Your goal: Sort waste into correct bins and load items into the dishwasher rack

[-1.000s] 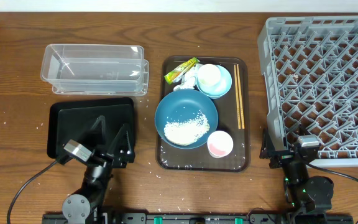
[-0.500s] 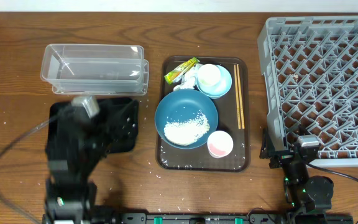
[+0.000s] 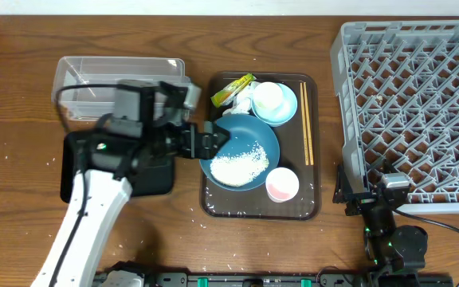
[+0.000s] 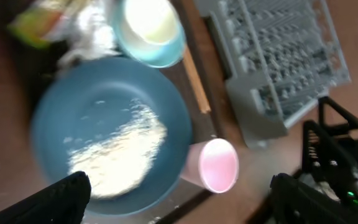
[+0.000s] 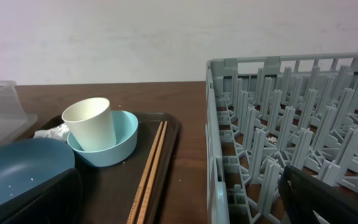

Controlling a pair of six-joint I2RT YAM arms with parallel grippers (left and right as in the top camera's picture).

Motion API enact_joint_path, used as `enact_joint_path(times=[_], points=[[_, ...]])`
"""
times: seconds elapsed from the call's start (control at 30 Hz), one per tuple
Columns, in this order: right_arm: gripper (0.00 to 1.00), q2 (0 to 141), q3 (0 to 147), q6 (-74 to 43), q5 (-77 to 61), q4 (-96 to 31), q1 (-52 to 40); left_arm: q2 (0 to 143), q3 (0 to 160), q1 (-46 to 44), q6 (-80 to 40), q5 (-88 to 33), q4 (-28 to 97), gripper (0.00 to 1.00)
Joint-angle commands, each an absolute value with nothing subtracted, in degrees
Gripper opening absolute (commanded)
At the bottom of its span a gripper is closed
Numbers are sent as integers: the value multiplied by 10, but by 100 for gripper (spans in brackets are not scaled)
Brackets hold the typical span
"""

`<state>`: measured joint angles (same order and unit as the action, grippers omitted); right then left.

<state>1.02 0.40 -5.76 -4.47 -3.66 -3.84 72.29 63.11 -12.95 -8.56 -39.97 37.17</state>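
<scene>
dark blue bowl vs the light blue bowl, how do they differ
The dark-blue bowl is clearly larger and wider than the light-blue bowl. The dark-blue bowl holds a heap of loose rice; the light-blue bowl holds an upright white cup. The dark-blue bowl sits mid-tray, the light-blue bowl toward the far right corner. Both are round, upright and on the brown tray.

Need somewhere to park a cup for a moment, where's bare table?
Bare wood lies between the brown tray and the dishwasher rack, and left of the clear tub and black tray. The brown tray itself is crowded, with the left gripper over it.
</scene>
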Motion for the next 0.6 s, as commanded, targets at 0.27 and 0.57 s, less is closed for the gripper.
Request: enact_joint_path(times=[0.27,0.57], points=[[99,8,3,-52,-45,-39,-33,763,677,-270,-163,-237,340,95],[99,8,3,-52,-45,-39,-33,884,797,-406,-124,-112,509,95]])
